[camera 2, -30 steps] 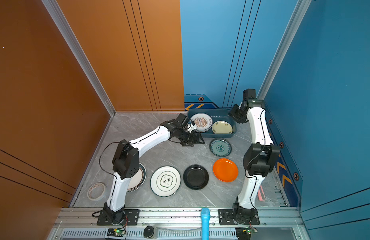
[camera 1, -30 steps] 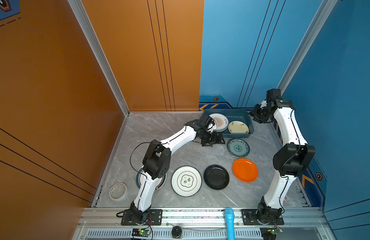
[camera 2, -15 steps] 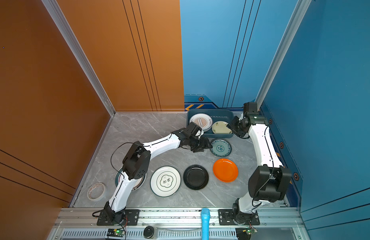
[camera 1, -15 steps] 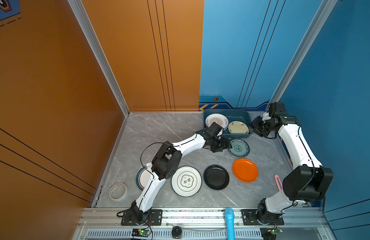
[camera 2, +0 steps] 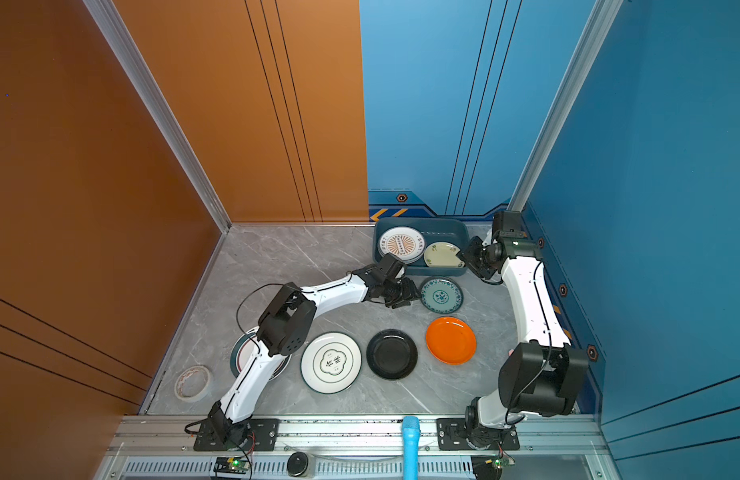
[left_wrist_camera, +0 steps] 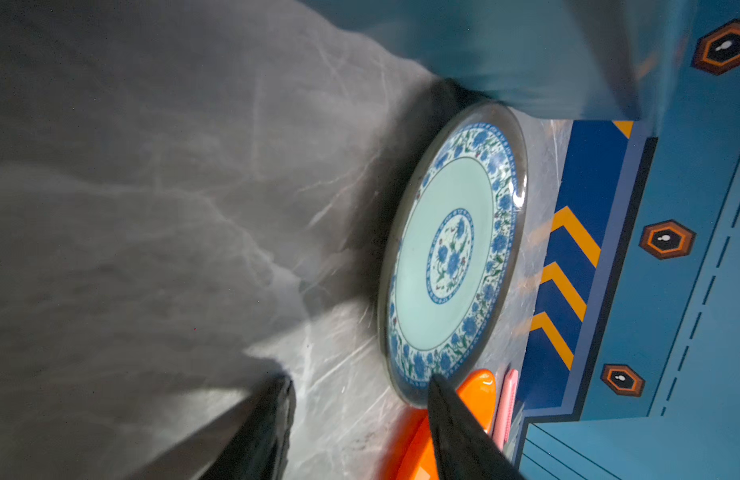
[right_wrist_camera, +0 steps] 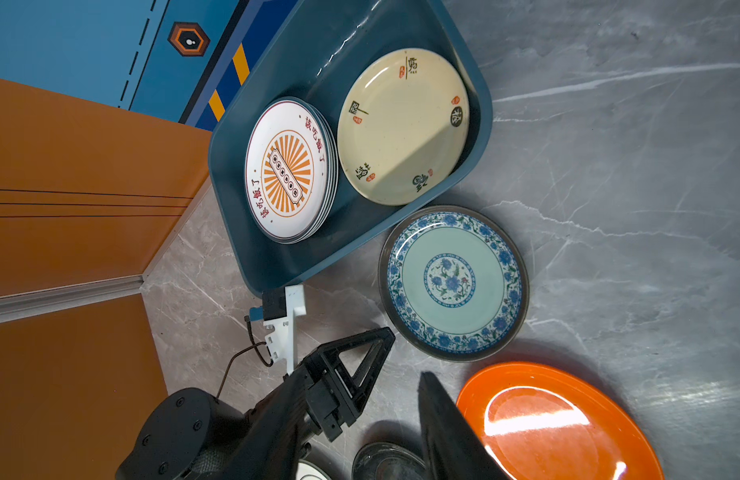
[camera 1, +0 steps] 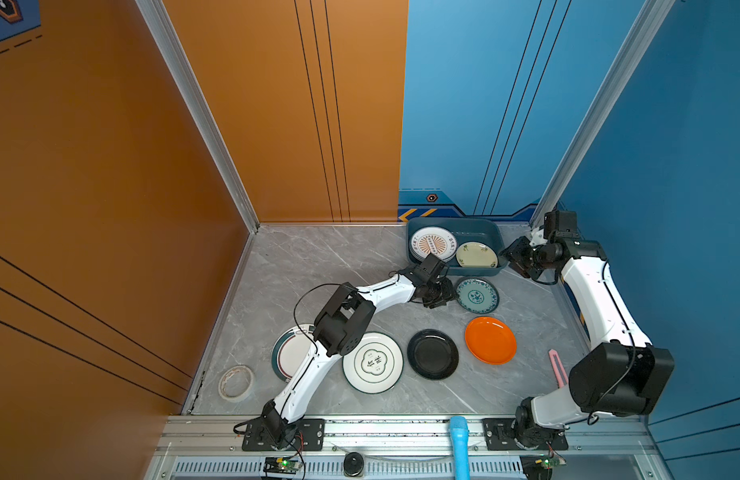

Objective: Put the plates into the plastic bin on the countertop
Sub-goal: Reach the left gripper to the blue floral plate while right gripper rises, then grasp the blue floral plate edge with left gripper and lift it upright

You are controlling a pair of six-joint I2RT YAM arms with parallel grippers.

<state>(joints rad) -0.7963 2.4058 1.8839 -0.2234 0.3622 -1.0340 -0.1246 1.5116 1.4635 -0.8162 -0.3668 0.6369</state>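
Pickup step, by the look of it, on the blue-flowered plate (left_wrist_camera: 451, 249). Nearest, the left claw (left_wrist_camera: 357, 379): low over the counter (camera 1: 318, 270), about half open, gripping nothing, one finger (left_wrist_camera: 447, 415) right at the plate's rim, with bare counter in the gap. Beyond it, the plate itself, flat on the counter, just beside the near wall of the bin (right_wrist_camera: 272, 257). Farther, inside the bin, a stack topped by the sunburst plate (camera 1: 434, 244) and a cream plate (camera 1: 477, 254), side by side. Calls next for working a finger under the shallow rim, pinching it, then lifting clear over the wall; probably fits best on top of the cream plate.

Round about, from the front: a tape roll (camera 1: 236, 382), a dark-rimmed plate (camera 1: 287, 353) partly under the left arm, a white plate with a dark mark (camera 1: 372, 362), a black plate (camera 1: 432, 354) and an orange plate (camera 1: 490, 340), all waiting on the counter; also a pink strip (camera 1: 556, 368) by the right edge. At the bin's right end, the right claw (camera 1: 515, 257): partly open, empty, close enough to crowd the drop. Little room, too, between plate rim and bin wall for a finger
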